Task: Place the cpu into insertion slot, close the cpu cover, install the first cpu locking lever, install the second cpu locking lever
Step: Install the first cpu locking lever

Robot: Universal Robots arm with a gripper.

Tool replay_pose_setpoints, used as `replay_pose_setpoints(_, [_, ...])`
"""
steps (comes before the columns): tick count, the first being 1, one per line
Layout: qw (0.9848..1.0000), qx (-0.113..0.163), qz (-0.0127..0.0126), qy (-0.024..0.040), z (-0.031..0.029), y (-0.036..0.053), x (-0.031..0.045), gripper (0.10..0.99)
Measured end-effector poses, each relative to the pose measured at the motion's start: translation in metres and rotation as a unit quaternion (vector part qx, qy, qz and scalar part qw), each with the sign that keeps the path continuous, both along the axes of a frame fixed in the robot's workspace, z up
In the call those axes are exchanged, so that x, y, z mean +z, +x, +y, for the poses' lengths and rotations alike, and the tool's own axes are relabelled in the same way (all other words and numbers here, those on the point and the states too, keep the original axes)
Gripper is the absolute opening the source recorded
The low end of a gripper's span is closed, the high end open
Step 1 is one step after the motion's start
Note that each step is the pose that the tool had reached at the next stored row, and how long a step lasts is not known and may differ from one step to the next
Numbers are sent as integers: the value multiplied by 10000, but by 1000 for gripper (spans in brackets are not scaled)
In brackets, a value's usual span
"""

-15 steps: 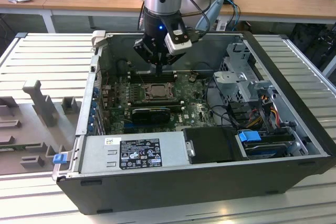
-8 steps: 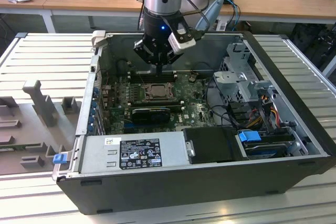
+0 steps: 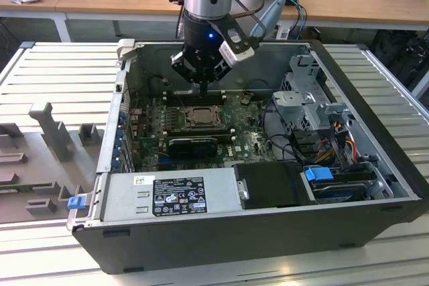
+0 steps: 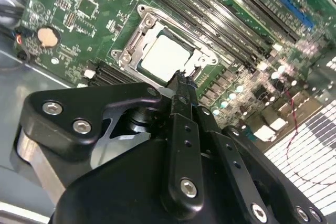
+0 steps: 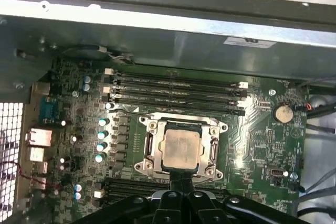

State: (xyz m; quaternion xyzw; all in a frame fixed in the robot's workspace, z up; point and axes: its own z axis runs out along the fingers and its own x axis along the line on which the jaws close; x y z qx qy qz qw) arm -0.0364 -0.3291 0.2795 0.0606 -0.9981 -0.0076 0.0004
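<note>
Jaws are being held closed, tips together, with nothing seen gripped between them. Over the ribbed table, they are being poised low inside the open case. On the green board, the slot is being occupied by the cpu, which is lying flat and square in it. The cover is being shown folded down around the chip, its window framing it. In both wrist views the tips are being shown at the slot's rim, with the cpu lying straight ahead of them and just beside. Whether rim, cover or lever is being touched cannot be told.
</note>
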Motion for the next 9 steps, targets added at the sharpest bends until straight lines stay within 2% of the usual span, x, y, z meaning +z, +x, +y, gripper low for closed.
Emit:
replay_pose_setpoints(1, [10000,56,0,7,-1,-1,-3,106])
replay_pose_setpoints(2, [10000,84,1,49,-3,-10,-6,106])
replay_pose_setpoints(3, [9999,89,-1,148,-7,-36,-8,106])
replay_pose_setpoints(6, [9995,87,-2,303,-11,-132,-14,106])
replay_pose_setpoints(9, [9995,-18,-5,306,-9,-160,-44,106])
